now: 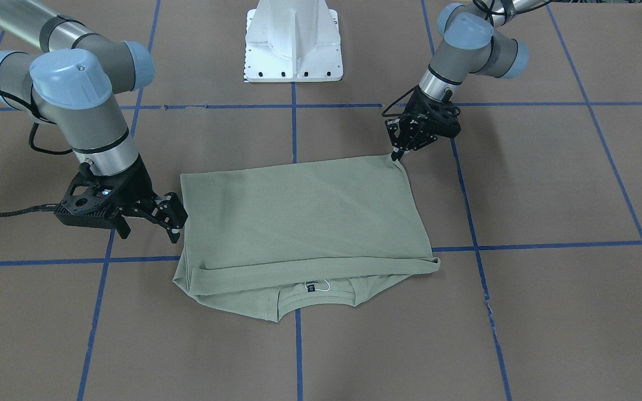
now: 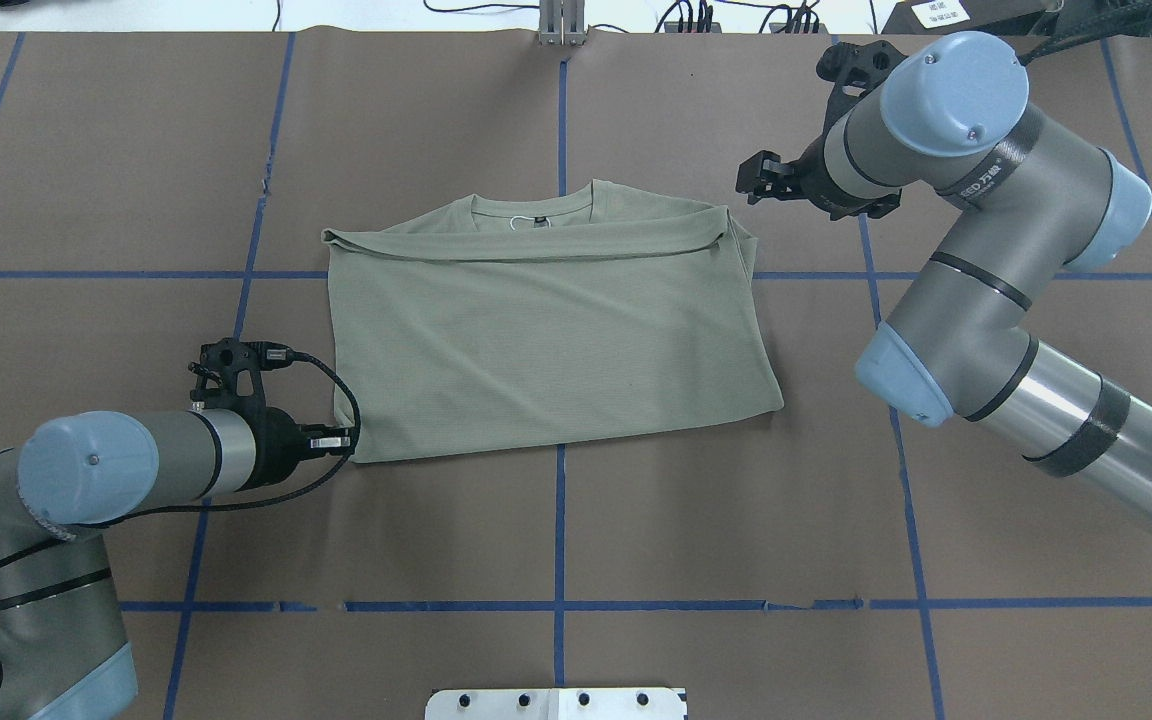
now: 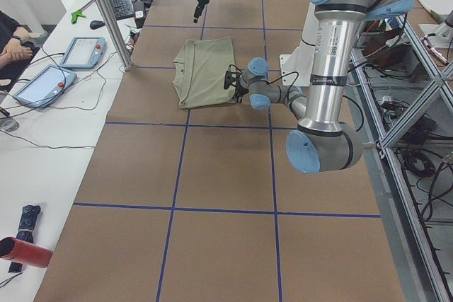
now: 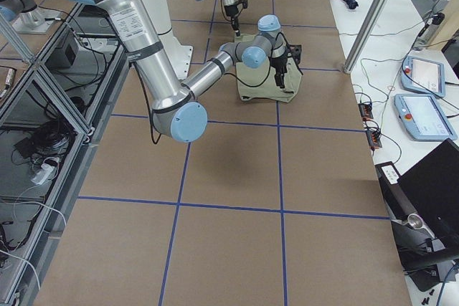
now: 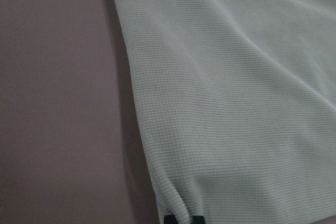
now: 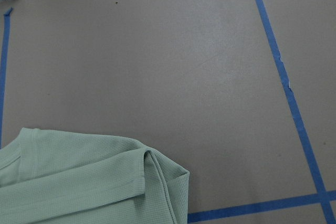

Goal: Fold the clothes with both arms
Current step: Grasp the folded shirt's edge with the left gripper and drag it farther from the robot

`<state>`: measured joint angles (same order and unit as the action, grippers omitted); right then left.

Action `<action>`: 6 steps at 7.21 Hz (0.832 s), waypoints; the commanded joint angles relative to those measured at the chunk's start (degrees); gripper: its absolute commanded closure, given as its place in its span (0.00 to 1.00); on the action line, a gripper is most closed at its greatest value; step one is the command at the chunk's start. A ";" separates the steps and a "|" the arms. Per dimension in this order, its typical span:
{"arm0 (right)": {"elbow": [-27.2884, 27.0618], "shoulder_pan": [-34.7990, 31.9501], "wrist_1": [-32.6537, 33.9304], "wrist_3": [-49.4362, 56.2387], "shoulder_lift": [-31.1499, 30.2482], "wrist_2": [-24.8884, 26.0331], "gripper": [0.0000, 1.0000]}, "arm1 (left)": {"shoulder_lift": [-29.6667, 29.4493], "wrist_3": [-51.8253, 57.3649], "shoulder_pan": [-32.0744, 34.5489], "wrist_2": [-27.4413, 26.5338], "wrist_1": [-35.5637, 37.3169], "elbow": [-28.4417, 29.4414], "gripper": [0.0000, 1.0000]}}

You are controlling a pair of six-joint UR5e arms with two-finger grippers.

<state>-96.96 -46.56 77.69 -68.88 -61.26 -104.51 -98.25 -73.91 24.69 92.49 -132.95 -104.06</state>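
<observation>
The fingertips (image 5: 169, 219) of your left gripper (image 1: 397, 151) are pressed together on the corner of the shirt (image 1: 304, 217) nearest the robot on its left side, and the cloth rises slightly into a small peak there. Behind them the left arm (image 1: 468, 47) reaches in low over the table (image 1: 549, 184). Your right gripper (image 1: 177, 227) has its fingers apart and holds nothing. It hangs just off the shirt's right edge, toward the collar end, and its wrist view shows only that folded corner and bare brown surface. The right arm (image 1: 84, 106) bends down to it from above. The shirt itself lies flat at the middle of the table, folded into a rough rectangle astride the blue tape lines (image 1: 294, 133). Its top layer stops just short of the collar on the side away from the robot, where the black label (image 1: 310, 287) and its white loop show.
</observation>
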 commanded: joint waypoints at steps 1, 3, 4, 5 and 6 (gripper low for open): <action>0.01 0.06 0.01 -0.03 0.00 0.19 0.00 | 0.52 10.04 7.87 0.58 -0.03 1.39 1.00; 0.01 0.24 0.01 -0.03 0.09 0.19 0.00 | -0.70 19.81 17.02 1.37 -0.29 7.78 1.00; 0.19 0.32 0.01 -0.03 0.09 0.19 0.00 | -4.54 25.16 21.93 4.60 -0.29 13.21 1.00; 0.19 0.33 -0.08 -0.03 0.09 0.19 0.00 | -9.45 29.13 25.37 4.80 -0.29 19.96 1.00; 0.36 0.50 0.01 -0.03 0.17 0.27 0.00 | -16.11 31.26 27.58 4.89 -0.29 28.04 1.00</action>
<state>-96.74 -46.20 77.66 -68.91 -61.15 -104.31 -107.22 -46.42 48.66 96.85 -133.24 -85.15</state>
